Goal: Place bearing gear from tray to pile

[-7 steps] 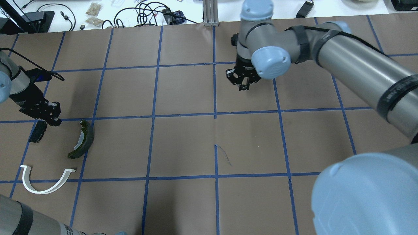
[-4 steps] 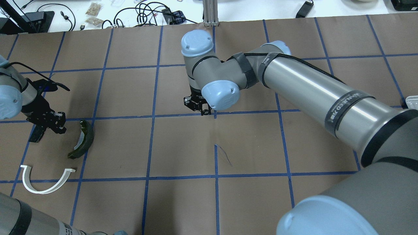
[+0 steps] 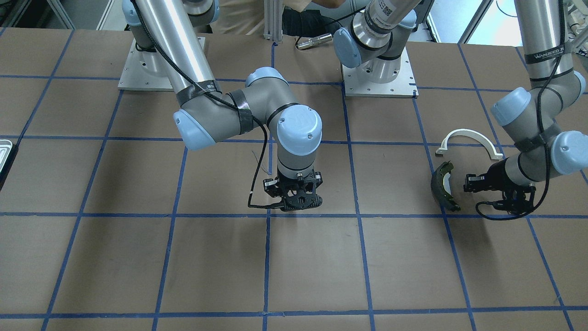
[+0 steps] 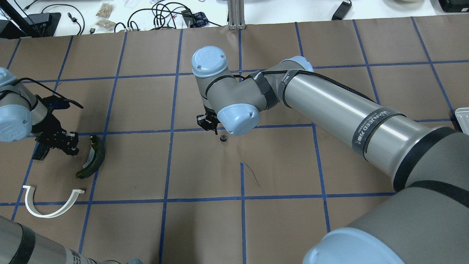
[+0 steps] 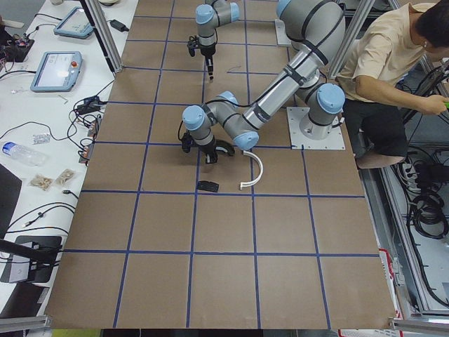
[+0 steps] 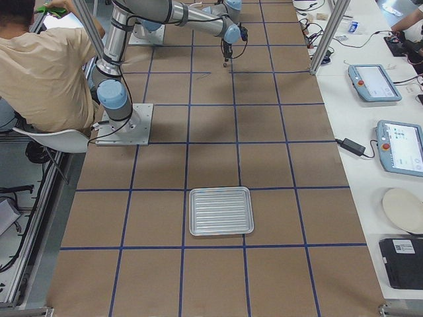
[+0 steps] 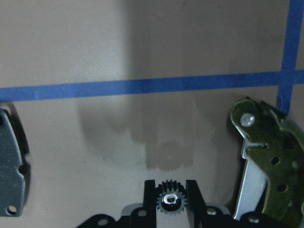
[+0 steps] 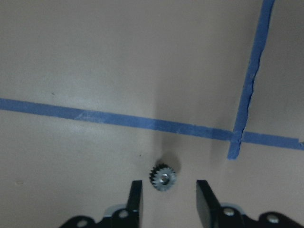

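My right gripper [image 4: 207, 123] hangs open over the table's middle. A small dark bearing gear [image 8: 163, 177] lies flat on the paper just ahead of its fingers [image 8: 203, 199], and it also shows in the overhead view [image 4: 222, 138]. My left gripper [image 7: 171, 186] is shut on a second small gear [image 7: 171, 202], low over the pile, between the black brake pad [image 7: 9, 164] and the olive-green brake shoe [image 7: 270, 166]. The white plastic arch [image 4: 51, 205] lies nearer the robot. The silver tray [image 6: 220, 211] stands far off on my right side with nothing in it.
Brown paper with a blue tape grid covers the table. A seated person [image 6: 46, 72] is behind the robot bases. Tablets, cables and a laptop lie on the white bench [image 6: 383, 132] past the table's far edge.
My right arm has swung left from just right of centre to the table's middle, and a gear now lies on the paper under it. My left gripper has moved closer to the brake shoe.
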Controlling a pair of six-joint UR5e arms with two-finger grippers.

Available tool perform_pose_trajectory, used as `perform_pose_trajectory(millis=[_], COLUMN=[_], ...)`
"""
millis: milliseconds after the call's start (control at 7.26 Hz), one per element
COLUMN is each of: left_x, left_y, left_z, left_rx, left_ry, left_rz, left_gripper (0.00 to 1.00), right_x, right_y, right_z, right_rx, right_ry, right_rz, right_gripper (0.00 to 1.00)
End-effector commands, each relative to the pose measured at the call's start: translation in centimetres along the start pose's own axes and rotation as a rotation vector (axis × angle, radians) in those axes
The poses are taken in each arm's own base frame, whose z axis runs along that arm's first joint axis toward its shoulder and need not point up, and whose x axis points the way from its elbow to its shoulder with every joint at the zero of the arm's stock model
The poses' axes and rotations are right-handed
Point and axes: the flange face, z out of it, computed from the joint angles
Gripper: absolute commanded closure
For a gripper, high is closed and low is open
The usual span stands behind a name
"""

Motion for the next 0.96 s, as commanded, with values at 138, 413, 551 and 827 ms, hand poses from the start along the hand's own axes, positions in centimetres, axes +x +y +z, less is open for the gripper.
perform_pose_trajectory(millis=[138, 413, 551, 827], left_x=[0.1, 0.7, 2.5, 13.4], left_y=[0.2, -1.1, -2.2, -4.7], left_z=[-1.2, -5.4, -10.1, -17.4], left_rx=[0.008, 0.056, 0.051, 0.047], left_ry=[-0.013, -0.039, -0.043, -0.042], left_rz=[0.000, 0.015, 0.024, -0.024], left_gripper=[0.00, 0.00, 0.00, 0.00], right_x=[14.7, 26.1, 27.3, 26.5], right_y=[-3.5, -1.1, 1.2, 4.4], right_z=[-10.1, -19.2, -22.6, -25.1], right_rx=[0.050, 0.062, 0.057, 0.059], right_ry=[-0.003, -0.010, 0.000, -0.012], right_rz=[0.034, 0.109, 0.146, 0.152], right_gripper=[0.00, 0.00, 0.00, 0.00])
